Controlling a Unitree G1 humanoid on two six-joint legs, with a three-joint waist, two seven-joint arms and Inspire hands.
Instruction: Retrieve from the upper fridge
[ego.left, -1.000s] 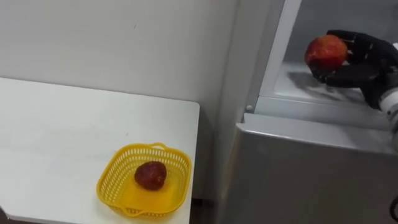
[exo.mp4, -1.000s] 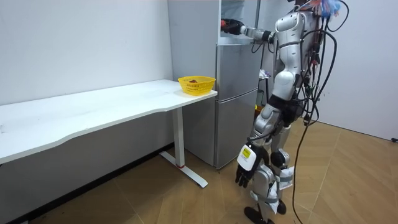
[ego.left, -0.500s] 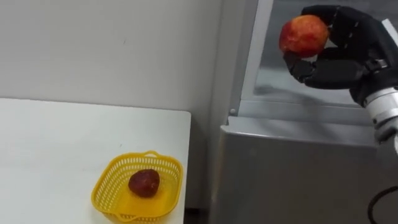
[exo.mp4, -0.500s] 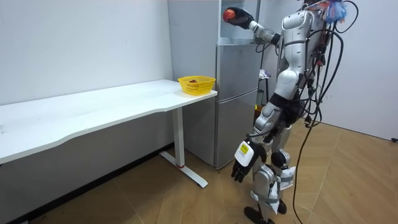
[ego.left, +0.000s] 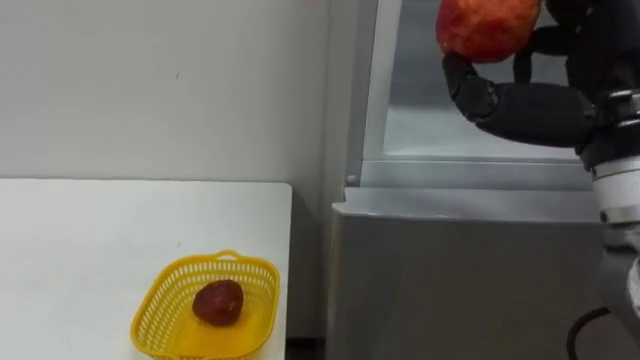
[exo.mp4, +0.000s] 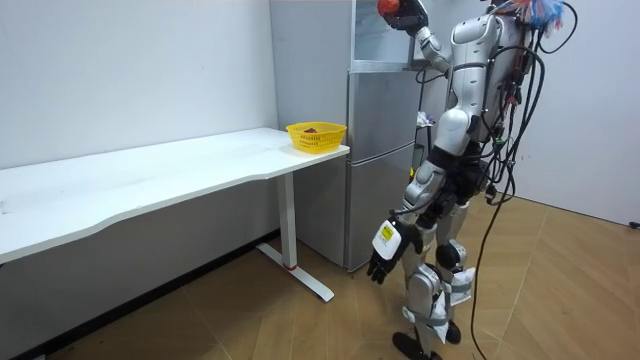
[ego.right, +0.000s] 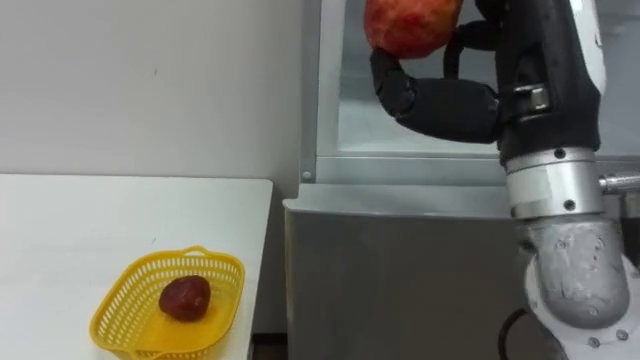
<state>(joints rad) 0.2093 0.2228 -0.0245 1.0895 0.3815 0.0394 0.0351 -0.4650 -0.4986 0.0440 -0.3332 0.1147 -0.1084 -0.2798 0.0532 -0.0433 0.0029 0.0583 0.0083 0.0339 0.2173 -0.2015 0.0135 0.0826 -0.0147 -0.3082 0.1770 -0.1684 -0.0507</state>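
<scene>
In the left eye view, the right hand (ego.left: 545, 105) holds a red fruit (ego.left: 487, 25) high in front of the open upper fridge (ego.left: 420, 120). Its thumb is curled beneath the fruit, its fingers above and behind. Down on the desk (ego.left: 80, 250), a yellow basket (ego.left: 160, 310) holds a dark fruit (ego.left: 217, 301).

In the room view, the robot stands facing the fridge with its right arm lifted. The left hand (exo.mp4: 385, 262) hangs by the thigh with loose fingers. The basket sits at the desk corner beside the fridge.

In the right eye view, the fruit is held between the thumb below and the fingers above and behind it, with its top cut off by the frame. That looks like the risk (a round, smooth thing gripped between thumb and fingers). A quick swing towards the basket could shake it loose, or it could knock against the fridge's frame.
</scene>
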